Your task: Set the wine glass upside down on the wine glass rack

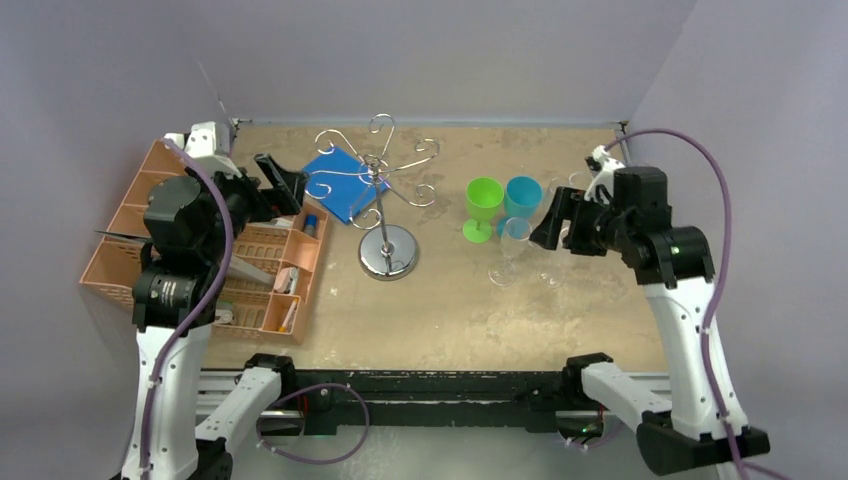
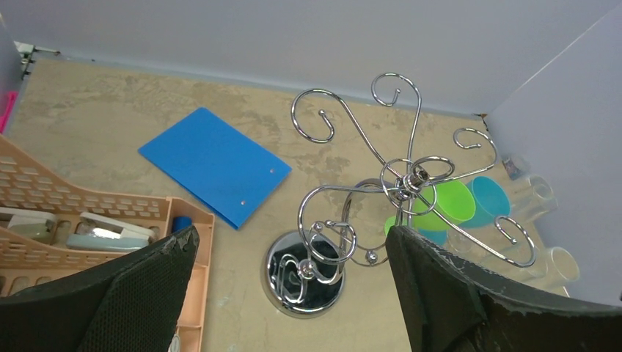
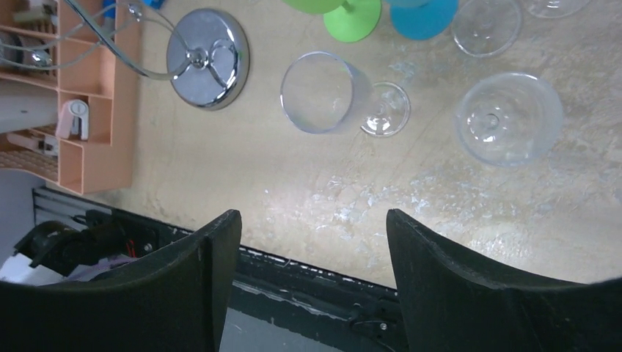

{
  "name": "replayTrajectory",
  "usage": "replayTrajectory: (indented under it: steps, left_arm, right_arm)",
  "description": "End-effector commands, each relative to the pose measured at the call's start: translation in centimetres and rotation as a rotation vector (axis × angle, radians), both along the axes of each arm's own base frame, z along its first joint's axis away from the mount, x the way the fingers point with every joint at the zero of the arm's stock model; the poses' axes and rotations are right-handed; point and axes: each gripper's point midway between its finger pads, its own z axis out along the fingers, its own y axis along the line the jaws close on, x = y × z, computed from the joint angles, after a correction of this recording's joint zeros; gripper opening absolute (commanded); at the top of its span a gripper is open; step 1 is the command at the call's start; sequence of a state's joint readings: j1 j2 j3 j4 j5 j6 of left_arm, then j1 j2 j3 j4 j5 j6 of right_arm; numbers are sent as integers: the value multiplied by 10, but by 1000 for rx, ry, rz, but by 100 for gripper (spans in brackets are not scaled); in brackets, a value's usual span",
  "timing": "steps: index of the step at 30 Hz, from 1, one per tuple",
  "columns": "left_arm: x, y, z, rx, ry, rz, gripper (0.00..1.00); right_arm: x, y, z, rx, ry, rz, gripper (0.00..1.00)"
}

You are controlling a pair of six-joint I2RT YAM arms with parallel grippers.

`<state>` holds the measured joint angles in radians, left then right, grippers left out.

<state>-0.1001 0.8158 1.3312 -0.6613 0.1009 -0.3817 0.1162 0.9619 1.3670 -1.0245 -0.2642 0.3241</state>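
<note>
Left fingers point(image 2: 132, 301): spread wide with nothing between them, raised over the inner edge of the peach tray point(image 1: 262, 250) and pointing toward the wine glass rack point(image 1: 378, 175)
Right fingers point(image 3: 169, 293): parted wide and holding nothing, raised above the surface point(image 1: 450, 310) just to the right of the wine glass point(image 1: 514, 238), not touching it
Wine glass: clear and upright on its foot, rim up, standing on the surface; it is just in front of the green cup point(image 1: 484, 205) and the blue cup point(image 1: 521, 198), between the rack's base point(image 1: 388, 262) and the right fingers, and apart from the rack
Wine glass rack: chrome wire stand, upright near the middle of the surface, a thin post on a round shiny base, with curled scroll-ended arms spreading from the top
Other clear glasses point(image 3: 507, 117): several stand upright to the right of the wine glass and behind it, near the right fingers
Cups: green and blue, stemmed, upright, side by side
Blue folder point(image 2: 213, 165): flat on the surface, behind and left of the rack
Peach tray: slotted organiser at the left edge, its compartments holding small items too small to name
Surface: worn tan top enclosed by pale walls
</note>
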Motion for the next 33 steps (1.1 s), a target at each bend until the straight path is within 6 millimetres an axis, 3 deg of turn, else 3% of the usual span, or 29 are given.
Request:
replayTrajectory:
  steps: [1, 7, 10, 15, 21, 29, 33]
  left_arm:
    - [3, -11, 18, -44, -53, -54, 99]
    - [-6, -8, 35, -30, -150, -51, 87]
    - [-10, -9, 39, -33, -161, -55, 86]
    - [-12, -14, 45, -43, -181, -83, 87]
    - [-11, -16, 45, -57, -158, -92, 100]
    - [-14, -26, 42, -53, -164, -153, 95]
    - [-16, -25, 41, -57, -154, -151, 94]
  right_arm:
    - [24, 9, 3, -129, -29, 25, 72]
    - [47, 8, -21, -342, 26, -6, 53]
    - [50, 21, -26, -359, 29, 67, 49]
    - [49, 52, -32, -331, 39, 197, 49]
    - [62, 55, -44, -373, 57, 204, 43]
    - [68, 71, -66, -386, 131, 289, 29]
    - [67, 70, -73, -415, 152, 300, 24]
